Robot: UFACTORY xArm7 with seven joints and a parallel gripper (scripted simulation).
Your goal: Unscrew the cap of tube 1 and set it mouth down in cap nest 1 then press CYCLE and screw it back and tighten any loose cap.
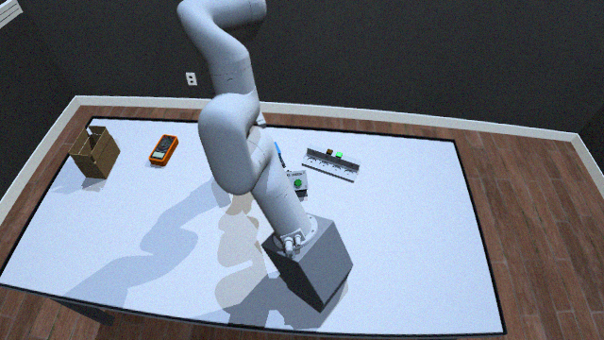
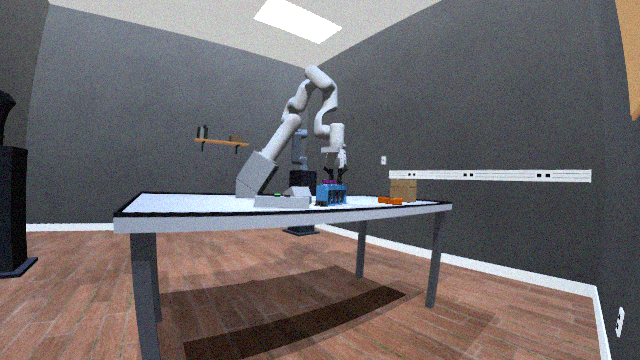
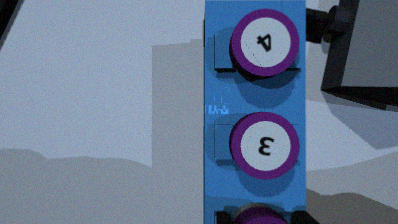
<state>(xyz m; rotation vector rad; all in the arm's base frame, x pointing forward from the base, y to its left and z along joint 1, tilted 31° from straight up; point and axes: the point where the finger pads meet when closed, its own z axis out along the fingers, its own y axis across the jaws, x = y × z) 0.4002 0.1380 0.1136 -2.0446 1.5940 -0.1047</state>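
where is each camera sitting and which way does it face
Top: high above the table, looking down; shows the whole arm and its base.
Exterior: low in the room beside the table, looking across; shows the arm and the gripper over the blue tube rack.
Wrist: on the gripper, looking straight down at caps 4 and 3; only dark fingertips show.
Exterior and wrist share the rack.
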